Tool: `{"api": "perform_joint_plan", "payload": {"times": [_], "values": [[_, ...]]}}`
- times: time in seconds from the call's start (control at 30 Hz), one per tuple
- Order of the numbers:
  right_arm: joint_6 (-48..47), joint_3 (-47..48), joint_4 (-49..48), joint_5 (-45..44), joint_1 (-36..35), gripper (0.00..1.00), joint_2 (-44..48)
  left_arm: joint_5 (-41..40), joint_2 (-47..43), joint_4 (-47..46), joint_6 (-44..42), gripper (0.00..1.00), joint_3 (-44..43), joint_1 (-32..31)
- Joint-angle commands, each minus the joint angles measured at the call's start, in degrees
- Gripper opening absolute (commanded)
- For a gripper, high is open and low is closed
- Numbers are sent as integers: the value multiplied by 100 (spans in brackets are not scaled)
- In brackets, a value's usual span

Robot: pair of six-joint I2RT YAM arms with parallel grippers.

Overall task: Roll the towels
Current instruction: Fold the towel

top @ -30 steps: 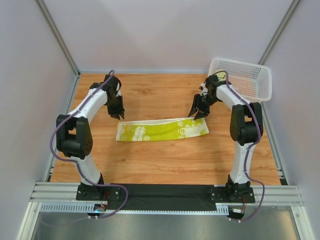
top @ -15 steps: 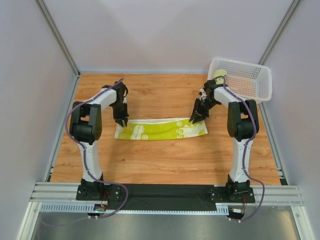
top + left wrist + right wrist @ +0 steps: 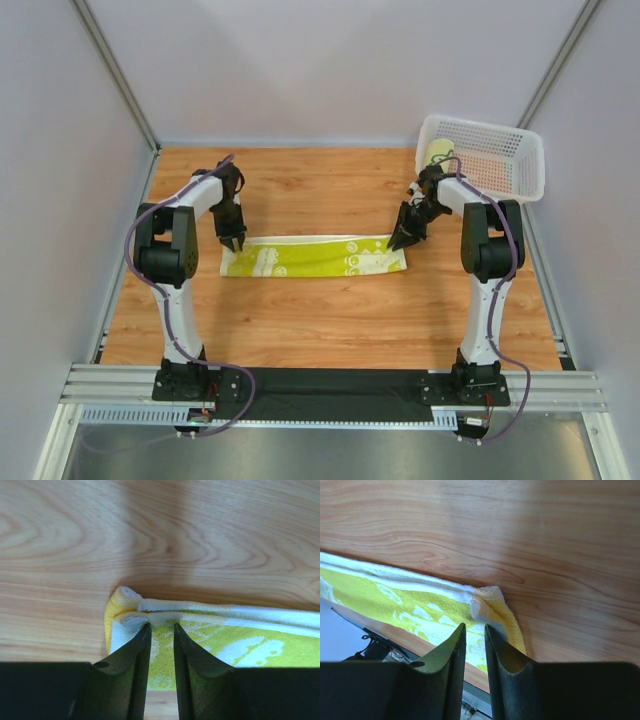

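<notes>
The towel point(image 3: 312, 257) lies flat on the table point(image 3: 330, 310), stretched in a long strip between the two grippers, and each gripper stands at one end of it. The left gripper point(image 3: 233, 243) is closed to a narrow gap with the thick edge of the cloth not yet pinched at its tips. The right gripper point(image 3: 400, 241) is slightly open in the same way over the crumpled corner, not gripping it. The main danger, I think, is that each grip will take only a thin bite near the corner. If the arms pull apart too much, the cloth can slip out of one gripper and the strip then goes slack on that side. The towel is folded in layers, so the tips may catch only the upper layer, and a roll begun from there would open or go crooked. If one gripper moves faster than the other, the strip skews. The basket point(image 3: 530, 165) is just beyond the right gripper, and a wide swing can knock it. I count one flat towel, two grippers and one basket, and in the basket one pale roll point(image 3: 438, 151), perhaps a finished towel, too small to be sure.
</notes>
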State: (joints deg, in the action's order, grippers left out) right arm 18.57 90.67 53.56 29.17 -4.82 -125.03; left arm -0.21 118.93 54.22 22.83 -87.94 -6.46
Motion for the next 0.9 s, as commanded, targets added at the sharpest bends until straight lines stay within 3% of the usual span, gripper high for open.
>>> {"api": "perform_joint_plan", "payload": {"times": [0.0, 0.37, 0.63, 0.87], "values": [[51, -182, -56, -421, 148, 24, 14, -524, -248, 28, -24, 32, -179, 136], [112, -14, -258, 229, 104, 31, 778, -867, -1117, 353, -7, 32, -198, 22], [331, -682, -661, 932, -501, 0, 1402, -33, -2085, -358, 125, 31, 1419, -215], [543, -1481, -1383, 1311, -634, 0, 1254, 276, -1857, -640, 345, 29, 1903, -207]]}}
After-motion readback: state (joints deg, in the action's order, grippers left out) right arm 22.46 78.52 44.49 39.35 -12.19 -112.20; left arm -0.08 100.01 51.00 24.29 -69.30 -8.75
